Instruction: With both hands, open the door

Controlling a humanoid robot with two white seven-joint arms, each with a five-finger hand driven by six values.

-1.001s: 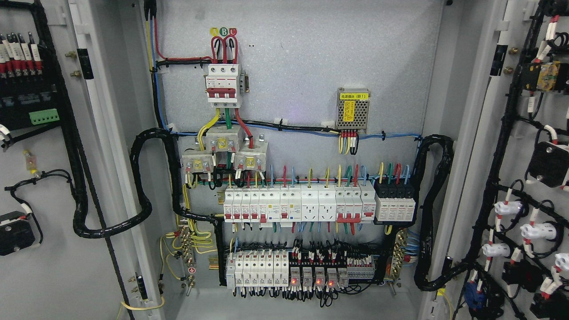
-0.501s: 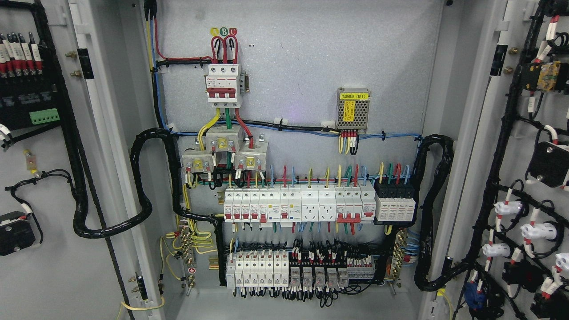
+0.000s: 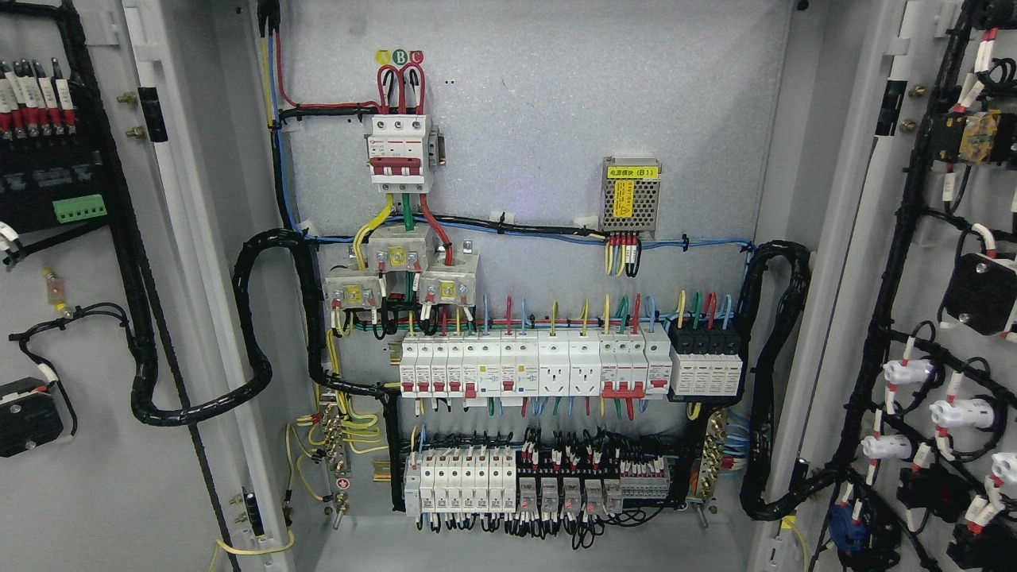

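Both doors of a grey electrical cabinet stand wide open. The left door (image 3: 87, 477) shows its inner face at the picture's left, with black cable bundles and terminal blocks. The right door (image 3: 922, 262) shows its inner face at the right, with black looms and white switch backs. Between them the grey back panel (image 3: 540, 119) is in full view. Neither of my hands nor arms shows in the head view.
On the back panel are a three-pole main breaker (image 3: 400, 151), a small power supply (image 3: 632, 195), a row of white breakers (image 3: 532, 365) and a lower row of relays (image 3: 540, 485). Thick black cable loops (image 3: 254, 334) run to each door.
The red lights on the lower relays were bright one second ago, went out, and are now dark. The doors have not moved.
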